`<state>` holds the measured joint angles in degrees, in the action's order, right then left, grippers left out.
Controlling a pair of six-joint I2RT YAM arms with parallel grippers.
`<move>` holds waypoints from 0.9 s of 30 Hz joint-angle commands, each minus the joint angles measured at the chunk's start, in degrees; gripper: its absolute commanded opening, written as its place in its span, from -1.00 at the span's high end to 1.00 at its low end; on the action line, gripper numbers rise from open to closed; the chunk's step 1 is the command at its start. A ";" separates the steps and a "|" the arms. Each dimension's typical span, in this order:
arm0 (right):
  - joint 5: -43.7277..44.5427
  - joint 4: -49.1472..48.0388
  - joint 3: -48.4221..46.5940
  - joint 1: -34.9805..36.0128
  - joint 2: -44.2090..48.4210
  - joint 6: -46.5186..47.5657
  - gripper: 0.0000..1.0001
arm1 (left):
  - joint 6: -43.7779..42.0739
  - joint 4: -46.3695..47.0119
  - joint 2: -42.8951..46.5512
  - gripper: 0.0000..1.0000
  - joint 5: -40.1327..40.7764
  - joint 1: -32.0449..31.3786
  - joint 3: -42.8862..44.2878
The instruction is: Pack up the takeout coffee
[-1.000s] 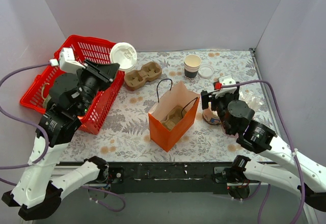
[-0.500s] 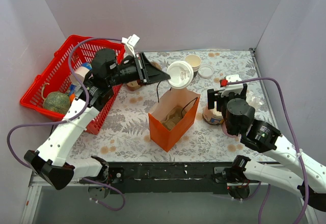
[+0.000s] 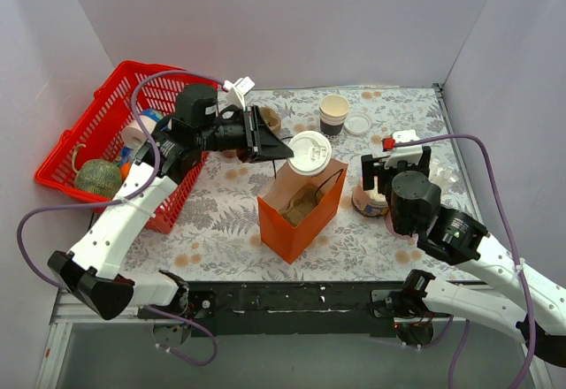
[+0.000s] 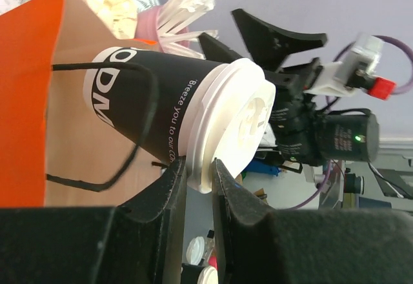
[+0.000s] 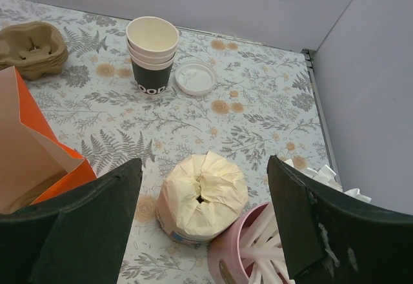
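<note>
Our left jaws held the white-lidded dark paper cup (image 3: 309, 153) over the orange paper bag (image 3: 299, 221) — next, we judged, lower it upright; right jaws gaped empty.

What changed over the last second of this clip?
The left gripper, shut on the takeout coffee, carried it from by the red basket rightward to just over the mouth of the orange bag. The right gripper stayed open beside the bag; bag, lidless cup and loose lid did not move.

Red basket (image 3: 93, 106), lidless cup (image 3: 333, 115), loose lid (image 3: 358, 124)
</note>
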<state>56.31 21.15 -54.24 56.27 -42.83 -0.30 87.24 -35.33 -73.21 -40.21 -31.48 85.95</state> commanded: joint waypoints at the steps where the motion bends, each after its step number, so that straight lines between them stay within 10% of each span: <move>1: 1.52 -1.02 -2.27 -0.11 -0.24 -0.06 -0.71 | -1.81 -5.71 -1.85 1.00 0.66 0.19 1.67; 27: 2.84 -4.01 0.01 -0.11 0.64 3.46 -0.71 | -3.39 -7.38 -9.58 1.00 3.38 -1.12 -0.35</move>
<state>57.12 20.86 -54.22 56.27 -43.11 2.35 84.77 -43.20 -82.63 -36.45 -32.14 85.97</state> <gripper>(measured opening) 0.853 0.171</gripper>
